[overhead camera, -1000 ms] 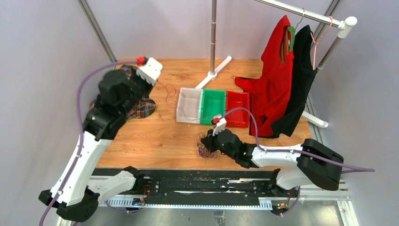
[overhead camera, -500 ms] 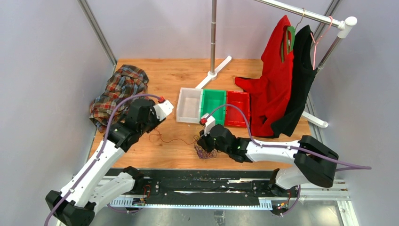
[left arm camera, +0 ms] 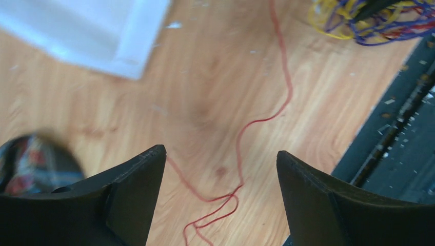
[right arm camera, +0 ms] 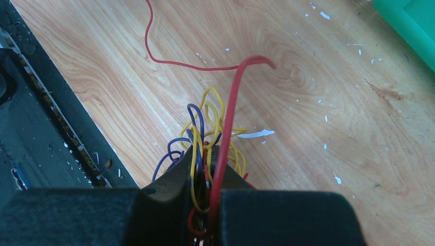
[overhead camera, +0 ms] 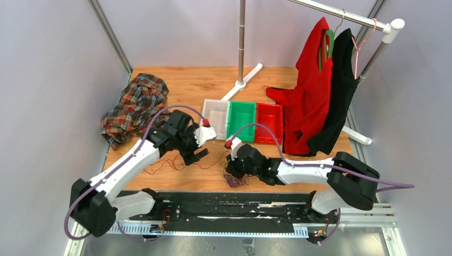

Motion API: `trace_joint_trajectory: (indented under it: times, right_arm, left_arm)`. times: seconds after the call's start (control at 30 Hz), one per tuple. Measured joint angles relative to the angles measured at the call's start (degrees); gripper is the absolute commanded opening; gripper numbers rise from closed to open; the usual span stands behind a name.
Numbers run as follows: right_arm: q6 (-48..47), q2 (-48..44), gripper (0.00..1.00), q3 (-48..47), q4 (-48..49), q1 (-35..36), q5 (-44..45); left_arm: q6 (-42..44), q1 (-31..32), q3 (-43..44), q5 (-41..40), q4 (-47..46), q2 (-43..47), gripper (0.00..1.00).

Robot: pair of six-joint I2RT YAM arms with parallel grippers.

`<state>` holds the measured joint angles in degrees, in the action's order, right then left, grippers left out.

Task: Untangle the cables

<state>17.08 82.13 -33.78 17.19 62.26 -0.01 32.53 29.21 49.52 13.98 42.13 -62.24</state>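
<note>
Table [overhead camera: 186, 80]: three bins [overhead camera: 242, 121], one cable bunch [overhead camera: 233, 180] (in right jaws).

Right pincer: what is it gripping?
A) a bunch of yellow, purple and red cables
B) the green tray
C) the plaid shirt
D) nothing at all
A: in the right wrist view, the right pincer is closed on the cables, whose strands run up between its two fingers.

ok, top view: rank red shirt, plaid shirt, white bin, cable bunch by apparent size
1. red shirt (hangs nearer the camera, so its lead is unsure)
2. plaid shirt
3. white bin
4. cable bunch, partly under the right gripper
</note>
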Motion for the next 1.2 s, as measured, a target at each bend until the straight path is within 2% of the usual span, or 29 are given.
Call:
trace_joint_trajectory:
  times: [0.2, 0.47, 0.73, 0.9, 1.07, 1.13, 1.17, 1.2]
  right_arm:
    - [0.0, 0.0, 0.05, 1.5, 1.6, 0.0, 0.0]
    - [-0.3, -0.3, 0.03, 1.9, 2.6, 0.0, -1.6]
    - [-0.5, -4.4, 0.01, 3.6, 4.1, 0.0, -4.2]
    - [-0.6, -5.4, 0.01, 3.7, 4.2, 0.0, -6.3]
    - [-0.8, -9.6, 0.01, 3.6, 3.8, 0.0, -7.6]
    - [-0.9, -11.3, 0.01, 3.6, 3.8, 0.0, -8.0]
    - [-1.0, -12.1, 0.01, 3.6, 3.8, 0.0, -8.3]
    - [-1.0, -12.5, 0.01, 3.5, 3.8, 0.0, -8.6]
  left_arm:
    - [1.5, 3.8, 1.0, 8.6, 0.2, -9.6, 0.82]
    - [-3.5, 4.0, 1.5, 16.9, -3.4, -14.4, 0.81]
    - [-8.4, 5.8, -3.5, 15.0, -8.4, -15.1, 0.74]
    - [-10.6, 6.6, -3.6, 14.8, -10.7, -15.1, 0.65]
    - [-11.8, 6.6, -3.6, 16.1, -11.0, -15.1, 0.66]
    - [-12.7, 6.6, -3.7, 16.9, -11.0, -15.1, 0.6]
    - [-13.3, 6.6, -3.7, 17.2, -11.2, -15.1, 0.52]
    - [-13.8, 6.6, -3.7, 17.4, -11.5, -15.1, 0.4]
